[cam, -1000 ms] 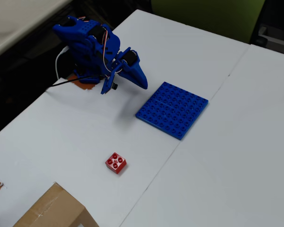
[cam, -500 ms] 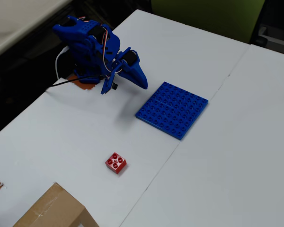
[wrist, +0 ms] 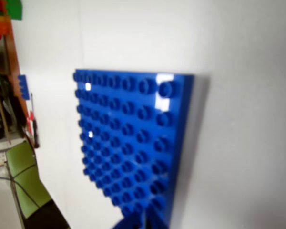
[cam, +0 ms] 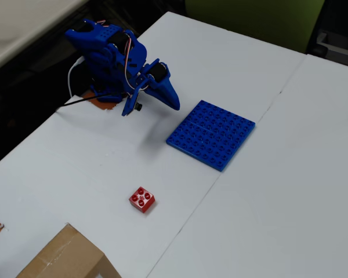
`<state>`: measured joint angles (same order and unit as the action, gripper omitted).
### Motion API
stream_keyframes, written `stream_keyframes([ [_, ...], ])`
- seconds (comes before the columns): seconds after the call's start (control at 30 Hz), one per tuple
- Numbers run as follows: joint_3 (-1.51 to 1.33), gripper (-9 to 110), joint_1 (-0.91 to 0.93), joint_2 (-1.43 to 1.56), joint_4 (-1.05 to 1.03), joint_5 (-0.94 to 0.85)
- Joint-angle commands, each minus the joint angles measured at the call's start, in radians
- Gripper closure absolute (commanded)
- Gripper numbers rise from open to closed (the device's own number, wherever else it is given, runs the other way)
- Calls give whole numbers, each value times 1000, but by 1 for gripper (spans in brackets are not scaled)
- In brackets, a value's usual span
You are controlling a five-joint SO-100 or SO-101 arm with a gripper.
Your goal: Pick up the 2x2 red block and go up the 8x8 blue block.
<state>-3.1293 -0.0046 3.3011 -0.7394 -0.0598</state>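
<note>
The 2x2 red block (cam: 142, 199) sits alone on the white table in the overhead view, studs up, well in front of the arm. The 8x8 blue block (cam: 211, 134) lies flat to its upper right and fills the middle of the wrist view (wrist: 128, 143). My blue gripper (cam: 175, 103) hangs above the table just left of the blue block, far from the red block, its jaws together and holding nothing. Only its tips (wrist: 142, 222) show at the bottom of the wrist view. The red block is out of the wrist view.
A cardboard box (cam: 64, 258) stands at the near left corner of the table. The arm's base (cam: 104, 55) with its cables sits at the table's far left edge. A seam (cam: 220, 174) divides two white tabletops. A green chair (cam: 255, 17) is behind the table.
The gripper has barely moved in the overhead view. The two blocks have not moved.
</note>
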Motion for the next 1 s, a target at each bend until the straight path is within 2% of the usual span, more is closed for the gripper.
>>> stream_keyframes([
  [0.0,-5,101,6,8,31,-17],
  [0.13,-2,101,25,5,144,-112],
  [0.3,106,101,31,-66,146,-258],
  [0.63,689,101,52,-535,-103,-433],
  [0.97,1137,89,87,-930,-322,-833],
])
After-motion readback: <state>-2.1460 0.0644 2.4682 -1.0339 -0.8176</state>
